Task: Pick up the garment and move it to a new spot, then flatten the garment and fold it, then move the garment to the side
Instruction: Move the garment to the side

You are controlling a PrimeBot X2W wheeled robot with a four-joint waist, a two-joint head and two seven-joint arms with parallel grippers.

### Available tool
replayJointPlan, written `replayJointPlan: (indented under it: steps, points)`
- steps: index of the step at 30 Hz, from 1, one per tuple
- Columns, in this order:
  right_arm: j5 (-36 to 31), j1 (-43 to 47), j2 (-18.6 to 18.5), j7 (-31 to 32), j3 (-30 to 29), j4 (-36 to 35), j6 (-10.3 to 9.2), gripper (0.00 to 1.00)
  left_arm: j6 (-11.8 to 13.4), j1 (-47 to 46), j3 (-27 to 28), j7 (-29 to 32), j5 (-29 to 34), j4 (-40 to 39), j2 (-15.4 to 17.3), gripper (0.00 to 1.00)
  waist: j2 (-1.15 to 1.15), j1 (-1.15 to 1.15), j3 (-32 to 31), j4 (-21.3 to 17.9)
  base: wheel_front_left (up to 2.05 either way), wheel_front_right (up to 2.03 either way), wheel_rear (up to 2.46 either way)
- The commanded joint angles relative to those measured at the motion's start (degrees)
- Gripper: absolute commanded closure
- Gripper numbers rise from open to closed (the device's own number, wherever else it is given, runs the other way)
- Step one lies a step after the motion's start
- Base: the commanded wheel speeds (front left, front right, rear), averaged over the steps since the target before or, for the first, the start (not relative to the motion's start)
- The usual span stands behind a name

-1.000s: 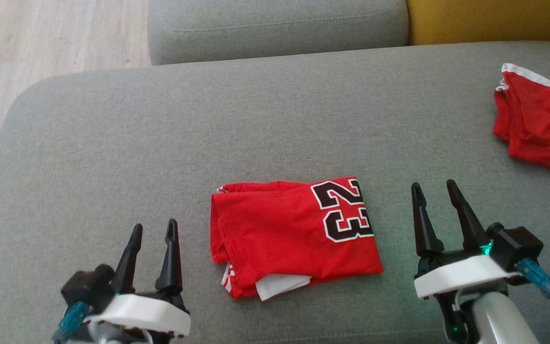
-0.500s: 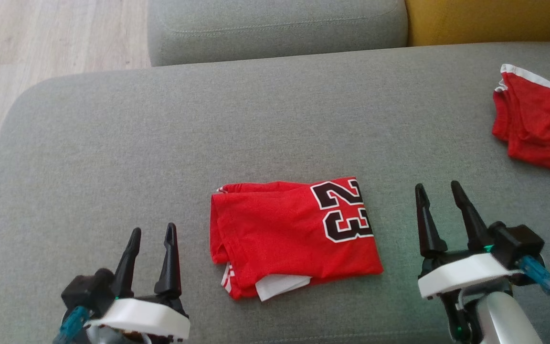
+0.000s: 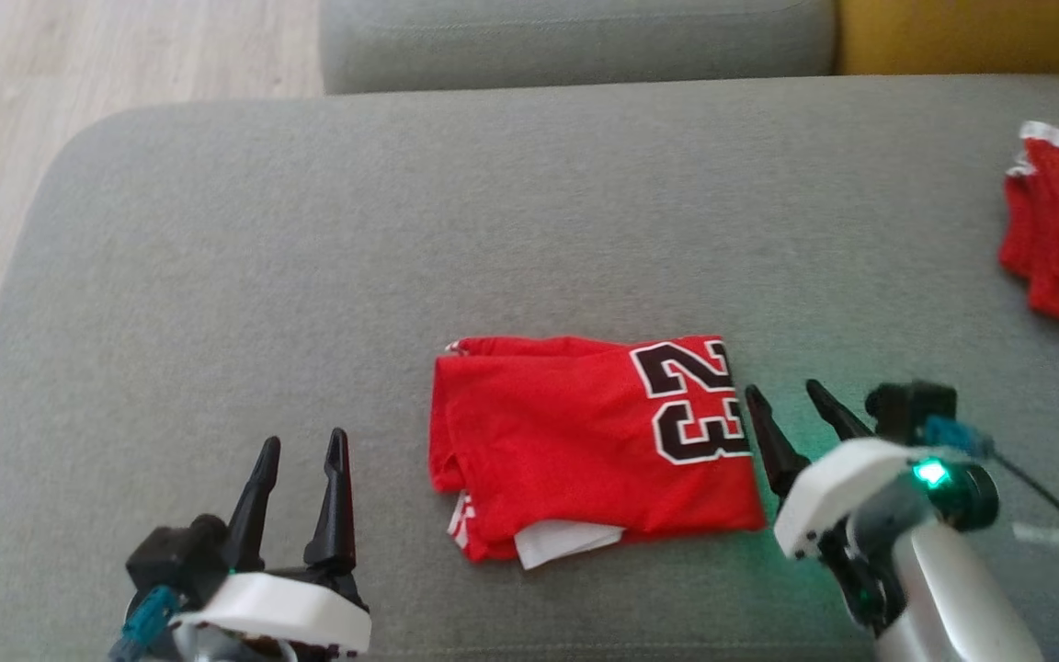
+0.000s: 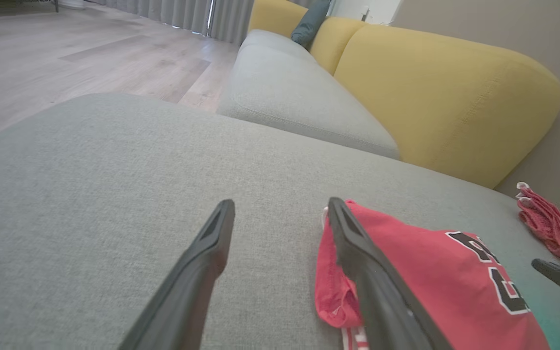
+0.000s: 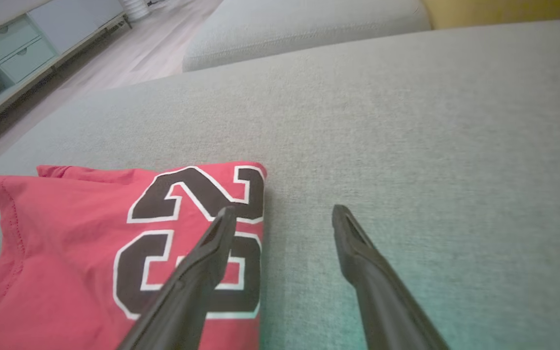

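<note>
Garment [image 3: 575, 441]: folded, red, lower centre of frame on sofa seat [image 3: 309, 276]. Left claw [image 3: 304, 439]: lower left, released, fingers upward. Right claw [image 3: 782, 388]: lower right, released, tilted, just beside garment's edge.

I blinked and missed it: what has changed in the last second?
The right pincer swung in toward the folded red jersey, tips now beside its numbered edge, jaws open. Nothing was grasped. The camera shifted slightly. The jersey lies unmoved on the grey sofa; the left pincer stays open.
</note>
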Motion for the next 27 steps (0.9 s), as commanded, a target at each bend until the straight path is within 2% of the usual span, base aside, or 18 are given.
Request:
replayJointPlan:
  steps: [1, 14, 15, 16, 17, 18, 21, 22, 27]
  points:
    - [1.2, -3.1, -0.4, 1.3, 1.8, -0.7, 0.37, 0.0, -0.2, -3.0, 1.5, -0.7, -0.2, -1.4, -0.4, 0.0, 0.0, 0.0, 1.0, 1.2, 0.0, 0.0, 0.0]
    - [8.2, -4.9, -5.0, 12.5, 7.6, 4.3, 0.37, 0.0, 0.5, -3.6, 0.8, -0.7, -1.7, -1.7, -0.4, 0.0, 0.0, 0.0, 2.8, 5.2, 0.0, 0.0, 0.0]
    - [8.9, -4.8, -5.1, 13.2, 7.8, 4.3, 0.37, 0.02, 0.6, -3.6, 0.8, -0.7, -1.7, -1.8, -0.4, 0.0, 0.0, 0.0, 2.9, 5.2, 0.0, 0.0, 0.0]
    - [9.6, -4.8, -5.1, 13.7, 8.0, 4.2, 0.37, 0.2, 0.6, -3.6, 0.8, -0.7, -1.8, -1.9, -0.4, 0.0, 0.0, 0.0, 3.1, 5.2, 0.0, 0.0, 0.0]
    - [10.2, -4.8, -5.1, 14.2, 8.1, 4.2, 0.37, 0.46, 0.6, -3.6, 0.9, -0.7, -1.8, -2.0, -0.4, 0.0, 0.0, 0.0, 3.2, 5.1, 0.0, 0.0, 0.0]
    - [10.8, -4.9, -5.1, 14.5, 8.1, 4.3, 0.37, 0.59, 0.6, -3.6, 1.0, -0.7, -1.8, -2.1, -0.4, 0.0, 0.0, 0.0, 3.4, 5.0, 0.0, 0.0, 0.0]
    - [11.9, -5.4, -4.9, 15.1, 8.4, 4.6, 0.37, 0.8, 0.8, -3.8, 1.0, -0.7, -1.8, -2.2, -0.4, 0.0, 0.0, 0.0, 4.0, 4.5, 0.0, 0.0, 0.0]
    - [12.2, -5.6, -4.9, 15.0, 8.4, 4.7, 0.37, 1.0, 0.8, -4.0, 1.0, -0.7, -1.7, -2.3, -0.4, 0.0, 0.0, 0.0, 4.2, 4.3, 0.0, 0.0, 0.0]
    - [12.5, -7.6, -4.9, 11.7, 7.9, 3.9, 0.37, 1.0, 0.8, -4.4, 1.3, -0.7, -1.2, -2.4, -0.4, 0.0, 0.0, 0.0, 5.2, 2.7, 0.0, 0.0, 0.0]
